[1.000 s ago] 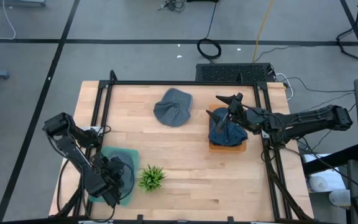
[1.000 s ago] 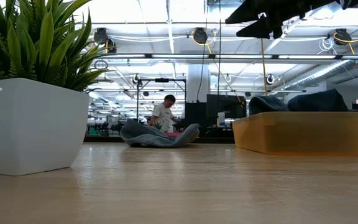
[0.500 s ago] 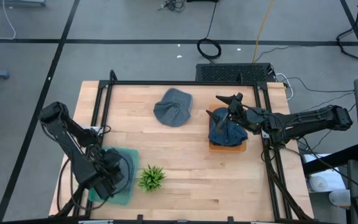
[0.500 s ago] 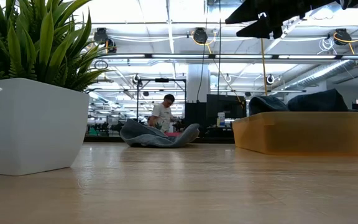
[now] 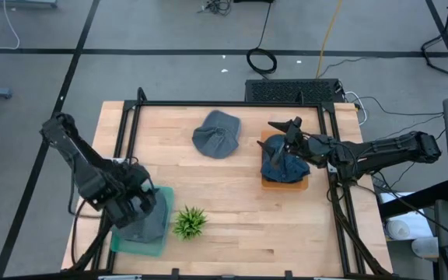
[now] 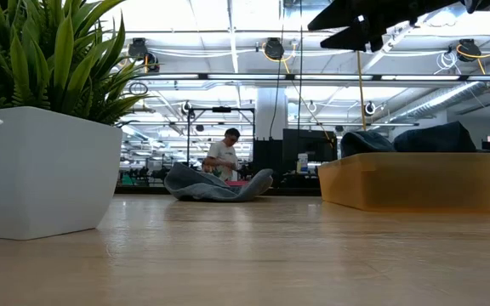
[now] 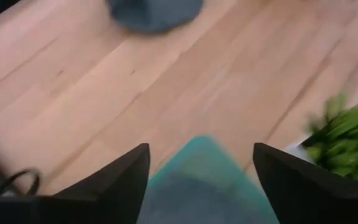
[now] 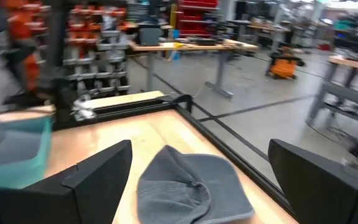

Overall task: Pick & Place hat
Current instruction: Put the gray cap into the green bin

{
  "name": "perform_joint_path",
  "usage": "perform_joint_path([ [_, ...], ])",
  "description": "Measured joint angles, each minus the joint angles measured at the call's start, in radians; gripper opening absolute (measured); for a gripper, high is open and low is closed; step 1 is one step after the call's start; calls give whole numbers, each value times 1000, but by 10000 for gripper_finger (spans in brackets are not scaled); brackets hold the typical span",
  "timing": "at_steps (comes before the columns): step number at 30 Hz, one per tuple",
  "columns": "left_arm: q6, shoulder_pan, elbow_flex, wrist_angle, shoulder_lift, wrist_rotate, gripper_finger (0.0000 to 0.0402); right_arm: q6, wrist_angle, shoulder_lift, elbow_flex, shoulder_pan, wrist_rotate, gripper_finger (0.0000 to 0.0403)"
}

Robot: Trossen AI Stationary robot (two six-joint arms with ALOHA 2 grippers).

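A grey hat (image 5: 216, 134) lies flat on the bare table near the far edge, also in the low view (image 6: 215, 185) and the right wrist view (image 8: 191, 183). A second grey hat (image 5: 152, 223) lies in the teal tray (image 5: 131, 247) at the near left. A dark blue hat (image 5: 286, 165) sits in the orange tray (image 5: 282, 184) on the right. My left gripper (image 5: 148, 196) hangs open over the teal tray's far part (image 7: 197, 149). My right gripper (image 5: 274, 134) is open above the orange tray's far left corner, pointing toward the loose grey hat.
A small potted plant (image 5: 189, 222) in a white pot (image 6: 41, 170) stands right of the teal tray near the near edge. A black frame (image 5: 224, 103) runs along the table's far and side edges. Bare wood lies between the trays. A person (image 6: 224, 157) shows far behind.
My left gripper has drawn away from the near edge toward the far edge, over the teal tray's far part, and its arm has swung back to the left. The grey hat in the teal tray, earlier under the gripper, now shows.
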State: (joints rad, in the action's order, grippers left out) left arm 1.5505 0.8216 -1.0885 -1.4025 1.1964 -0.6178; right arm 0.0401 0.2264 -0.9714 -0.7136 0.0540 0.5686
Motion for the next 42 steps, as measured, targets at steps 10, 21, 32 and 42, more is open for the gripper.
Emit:
perform_joint_path([
  [10,-359,-190,0,284,-87,-73,392,-110,0,0,0,0,-111,366],
  [21,-741,-484,0,608,-87,-17,380,-384,-3,-20,1,-6,-125,366],
  [32,-997,-759,0,805,-86,198,374,-584,120,-46,1,-27,-115,366],
  [42,-1120,-934,0,914,-86,334,374,-370,246,-181,-158,-117,-15,366],
])
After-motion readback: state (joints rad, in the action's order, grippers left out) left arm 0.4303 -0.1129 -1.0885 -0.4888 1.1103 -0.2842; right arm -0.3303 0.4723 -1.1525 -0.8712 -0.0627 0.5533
